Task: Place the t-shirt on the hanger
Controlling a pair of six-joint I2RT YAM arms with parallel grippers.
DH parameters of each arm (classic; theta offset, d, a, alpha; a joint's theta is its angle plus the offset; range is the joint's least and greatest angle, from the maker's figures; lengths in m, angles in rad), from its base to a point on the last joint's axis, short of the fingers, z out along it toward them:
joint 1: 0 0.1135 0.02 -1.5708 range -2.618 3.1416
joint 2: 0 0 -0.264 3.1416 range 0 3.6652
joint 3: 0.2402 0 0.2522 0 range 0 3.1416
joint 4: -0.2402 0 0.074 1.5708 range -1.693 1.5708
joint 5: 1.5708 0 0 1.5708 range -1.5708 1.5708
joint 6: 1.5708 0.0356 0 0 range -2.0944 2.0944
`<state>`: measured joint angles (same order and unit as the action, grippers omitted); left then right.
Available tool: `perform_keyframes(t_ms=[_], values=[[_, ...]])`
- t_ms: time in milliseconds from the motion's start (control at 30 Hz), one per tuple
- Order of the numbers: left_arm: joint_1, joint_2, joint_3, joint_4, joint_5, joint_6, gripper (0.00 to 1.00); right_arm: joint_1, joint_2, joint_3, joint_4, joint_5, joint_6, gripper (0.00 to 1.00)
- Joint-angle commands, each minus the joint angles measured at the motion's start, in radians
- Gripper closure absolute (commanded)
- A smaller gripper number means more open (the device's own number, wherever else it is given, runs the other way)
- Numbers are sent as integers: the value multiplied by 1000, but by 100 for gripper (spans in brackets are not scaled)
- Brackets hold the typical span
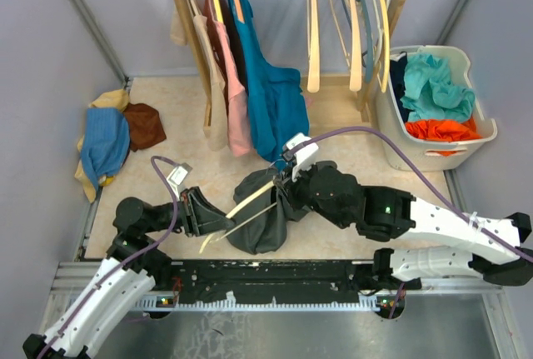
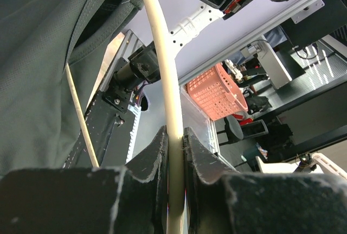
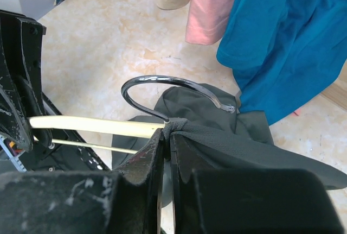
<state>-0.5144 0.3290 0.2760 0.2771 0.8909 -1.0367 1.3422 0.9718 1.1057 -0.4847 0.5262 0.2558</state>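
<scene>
The job looks roughly half done. The hanger (image 3: 92, 126) is partly inside the t-shirt (image 3: 227, 131): its right arm is hidden under the dark cloth and its hook (image 3: 162, 78) stands out through the neck opening. Its left arm is bare from the collar outward. What is left, I judge, is drawing the cloth over that bare arm and settling both shoulders.

The left pincer (image 2: 174, 141) is clamped on the bare wooden arm near its left end, holding the hanger above the worktop (image 1: 166, 97). The right pincer (image 3: 167, 136) is pressed together on a bunched fold of the collar right at the foot of the hook. The t-shirt hangs between the two pincers, near the middle of the scene, with its body slumped in a heap below.

The shirt is a matte charcoal knit with a fine weave and a stitched neckband. The hanger is smooth, pale, gently curved wood with a thin lower rod (image 3: 87, 146). The hook is glossy bent metal. A teal shirt (image 3: 293, 38) and a pink garment (image 3: 211, 6) hang just beyond.
</scene>
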Motion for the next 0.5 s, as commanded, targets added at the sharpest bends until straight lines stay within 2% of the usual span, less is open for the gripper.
perform_keyframes(t_ms=[0, 467], values=[[2, 3, -4, 92, 6, -7, 98, 20, 1, 23, 102, 21, -15, 91], [1, 6, -9, 132, 19, -39, 97, 31, 34, 31, 129, 87, -26, 84]])
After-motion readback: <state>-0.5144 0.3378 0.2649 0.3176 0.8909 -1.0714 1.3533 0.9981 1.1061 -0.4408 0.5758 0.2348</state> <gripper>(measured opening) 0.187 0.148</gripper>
